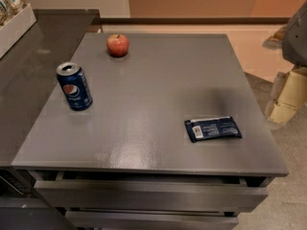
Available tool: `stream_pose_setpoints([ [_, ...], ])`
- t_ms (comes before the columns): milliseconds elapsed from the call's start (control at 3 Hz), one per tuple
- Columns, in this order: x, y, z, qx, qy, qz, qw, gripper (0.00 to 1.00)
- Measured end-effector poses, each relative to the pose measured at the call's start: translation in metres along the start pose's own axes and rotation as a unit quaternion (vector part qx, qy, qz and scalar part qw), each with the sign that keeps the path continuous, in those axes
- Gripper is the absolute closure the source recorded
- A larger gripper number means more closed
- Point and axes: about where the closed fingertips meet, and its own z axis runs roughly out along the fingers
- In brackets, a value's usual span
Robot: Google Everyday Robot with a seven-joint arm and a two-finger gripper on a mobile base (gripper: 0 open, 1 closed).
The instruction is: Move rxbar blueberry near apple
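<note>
The rxbar blueberry (pixel 213 128) is a flat dark navy wrapper with a white label patch. It lies flat near the table's front right. The apple (pixel 117 45) is small, red and round, and stands at the table's far left. The two are far apart. My gripper (pixel 287 96), cream-coloured under a grey arm part, hangs at the right edge of the view. It is beyond the table's right side, apart from the bar, and partly cut off.
An upright blue Pepsi can (pixel 75 86) stands on the left side of the grey table (pixel 153 90). A darker counter (pixel 33 66) adjoins on the left, with a white bin (pixel 14 23) at its far corner. Drawers (pixel 148 195) sit slightly open below the front edge.
</note>
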Motion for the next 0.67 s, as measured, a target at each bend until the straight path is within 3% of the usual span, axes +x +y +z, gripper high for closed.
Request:
stream_pose_setpoints([
  [333, 0.000, 0.001, 0.003, 0.003, -0.002, -0.005, 1.0000, 0.00],
  [667, -0.001, 0.007, 0.029, -0.019, -0.017, -0.020, 0.9995, 0.00],
])
